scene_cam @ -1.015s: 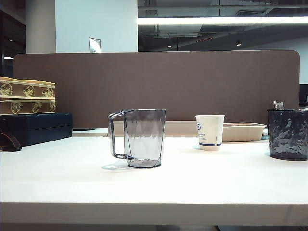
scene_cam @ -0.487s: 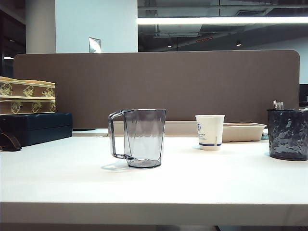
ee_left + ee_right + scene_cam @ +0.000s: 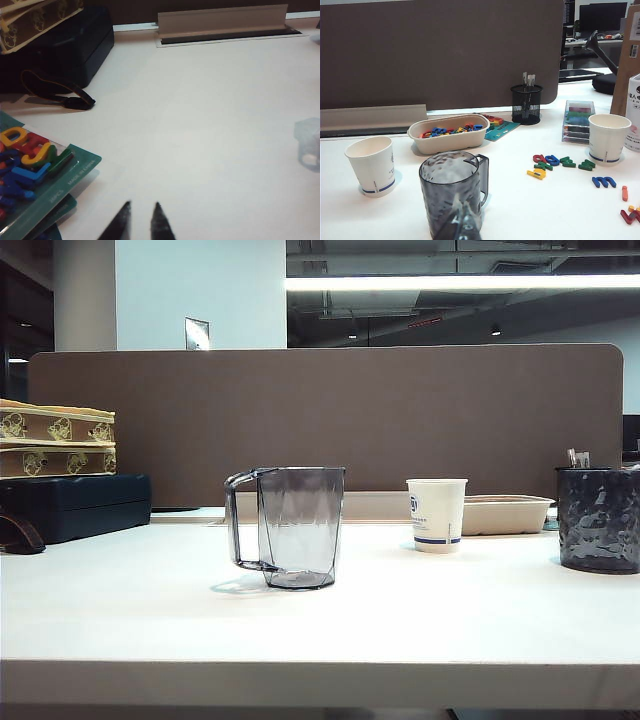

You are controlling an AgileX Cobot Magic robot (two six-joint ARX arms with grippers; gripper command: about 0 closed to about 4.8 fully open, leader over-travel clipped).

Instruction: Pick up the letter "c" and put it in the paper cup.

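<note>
Exterior view, left to right:
- 2 patterned boxes [image 3: 55, 440] stacked on a dark case [image 3: 80, 505] at the left edge of the tabletop [image 3: 130, 620].
- Clear grey pitcher [image 3: 297, 527] upright near the middle, handle facing left.
- Paper cup [image 3: 436, 515] upright, to the right of the pitcher and further back, well apart from it.
- Beige tray [image 3: 505, 513] just behind and to the right of the cup.
- Dark textured holder [image 3: 598, 518] at the right edge.
- Neither of my arms shows in this view.

Left wrist view: my left hand [image 3: 141, 222] is spread, its 2 dark fingertips [image 3: 122, 220] apart with nothing between them, above bare tabletop. A teal card of coloured letters [image 3: 37, 175] lies near it. A dark strap [image 3: 70, 100] lies beside the case.

Right wrist view: my right hand [image 3: 462, 225] is pressed together and empty, just in front of the dark holder. The paper cup stands beside the holder, not touching it. The tray behind holds coloured letters. A 2nd paper cup [image 3: 609, 137] stands well apart, with loose letters [image 3: 560, 164] on the tabletop between it and the holder. Several are red; I cannot tell which is the letter "c".
</note>
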